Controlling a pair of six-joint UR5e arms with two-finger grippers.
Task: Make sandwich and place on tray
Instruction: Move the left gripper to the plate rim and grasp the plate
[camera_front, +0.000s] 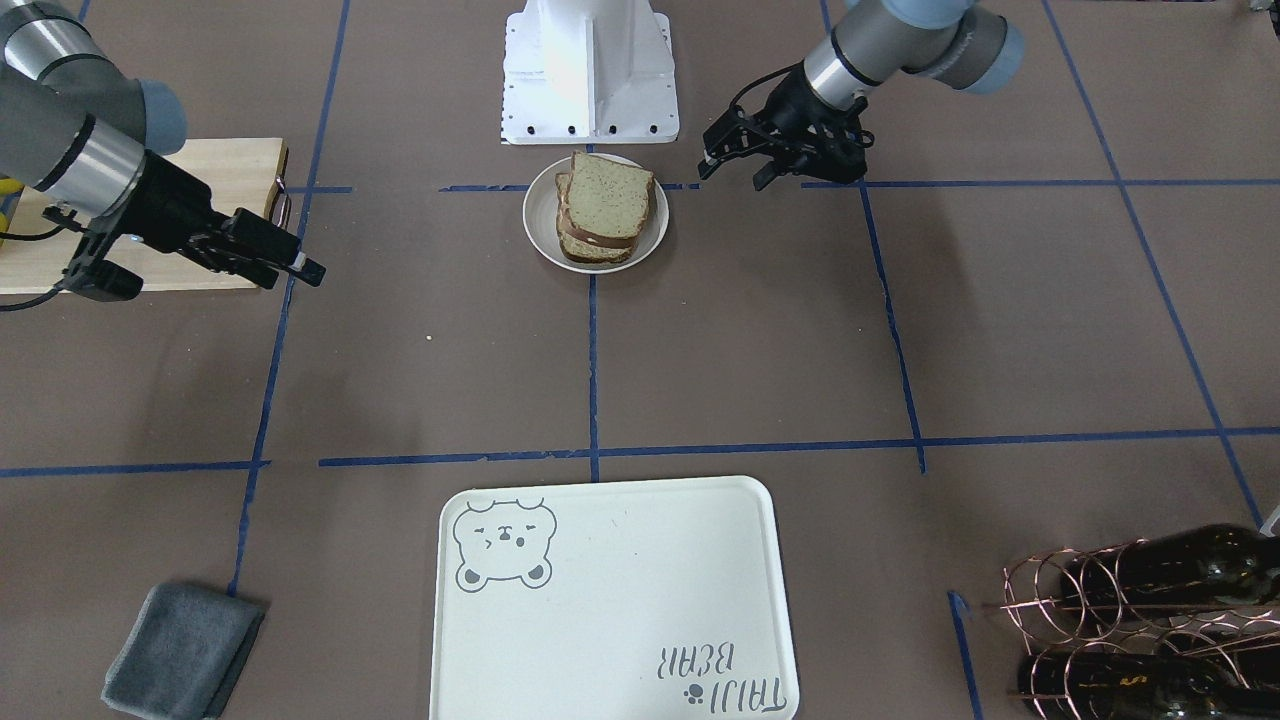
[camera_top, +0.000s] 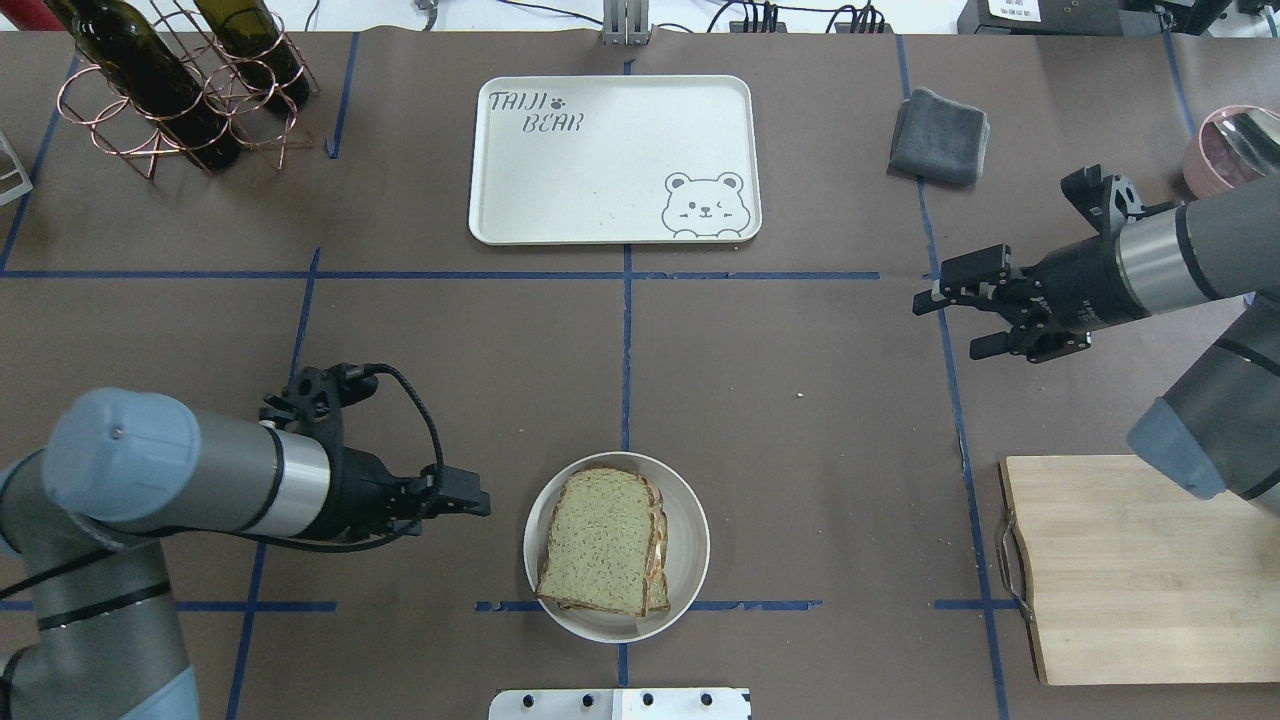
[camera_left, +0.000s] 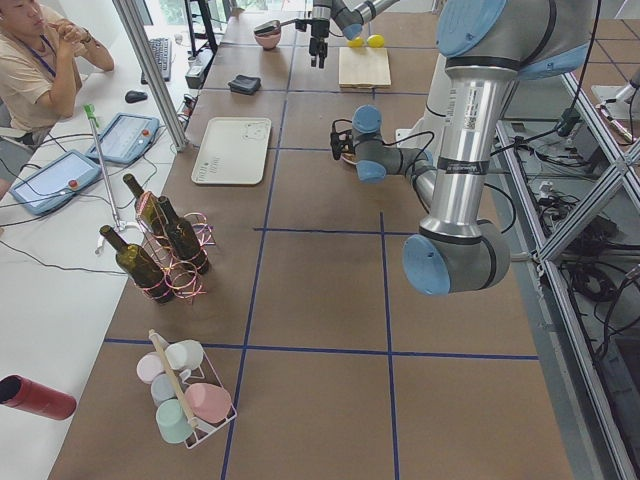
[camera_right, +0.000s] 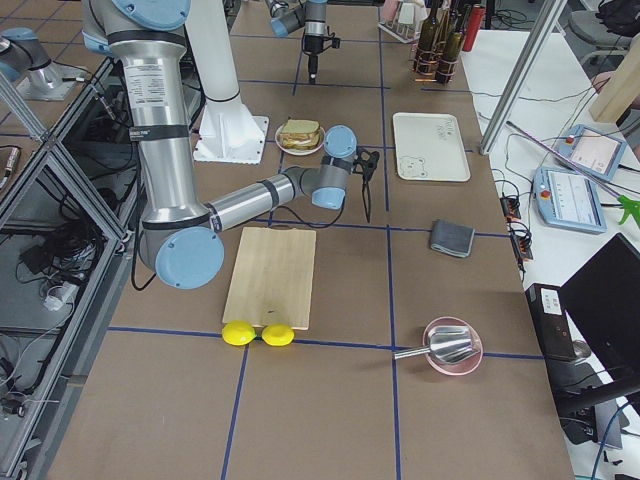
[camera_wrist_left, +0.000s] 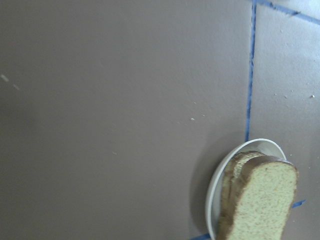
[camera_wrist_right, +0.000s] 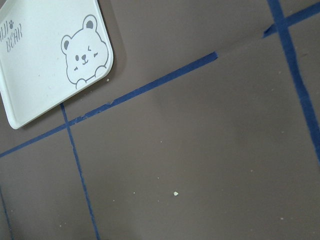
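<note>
The sandwich (camera_top: 603, 540), two speckled tan bread slices with a pale filling edge showing between them, lies on a small round white plate (camera_top: 693, 520) near the robot's base. It also shows in the front view (camera_front: 605, 205) and the left wrist view (camera_wrist_left: 260, 200). The cream bear tray (camera_top: 610, 160) lies bare at the far side of the table. My left gripper (camera_top: 480, 503) hovers just left of the plate, open and empty. My right gripper (camera_top: 950, 320) hangs open and empty over the table, well right of the plate and the tray.
A pale wooden cutting board (camera_top: 1120, 570) lies at the near right, with two lemons (camera_right: 258, 333) past its end. A grey cloth (camera_top: 938, 135) lies right of the tray. A copper rack with wine bottles (camera_top: 170, 85) stands far left. A pink bowl (camera_top: 1225, 140) stands far right.
</note>
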